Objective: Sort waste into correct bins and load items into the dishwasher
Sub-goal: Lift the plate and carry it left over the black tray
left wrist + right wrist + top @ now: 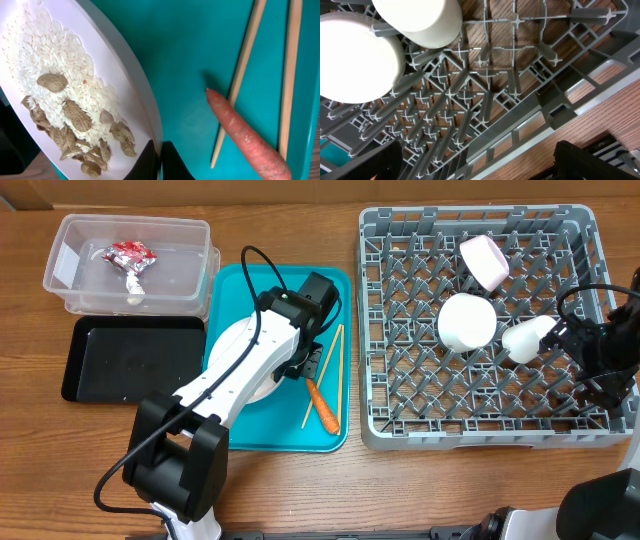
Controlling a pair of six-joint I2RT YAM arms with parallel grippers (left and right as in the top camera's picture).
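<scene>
Closest to the left wrist lens: left gripper (160,162), fingers pinched together on the rim of the white plate (122,85) at its five o'clock edge. Lifted or resting on the tray: unclear. On the plate, a bed of white rice (40,50) with tan peanut shells (75,117) heaped toward the gripped end. Beneath it, teal tray (190,45). At three o'clock of the fingers, orange carrot (245,137) lying flat and crossing the lower end of the nearer of two wooden chopsticks (245,65), both sticks side by side on the tray floor.

From overhead, with twelve o'clock as the far edge of the table (280,490): teal tray at centre, plate on its nine o'clock half, mostly hidden under the left arm (250,365). Chopsticks and carrot along its three-to-five o'clock side.

At ten o'clock, clear tub (190,265), holding the red-and-silver wrapper (130,253) and, just at six o'clock of that, a white tissue (135,288). Right against the tub's six o'clock side, black tray (130,360).

At three o'clock, grey dish rack (366,330), just beside the teal tray. Inside: one bowl (483,260) tipped on edge toward twelve o'clock, second bowl (467,322) near the middle, white cup (527,338) on its side close at three o'clock of that. Over the rack's three o'clock side, right gripper (480,165), jaws spread wide above the grid, gripping nothing.
</scene>
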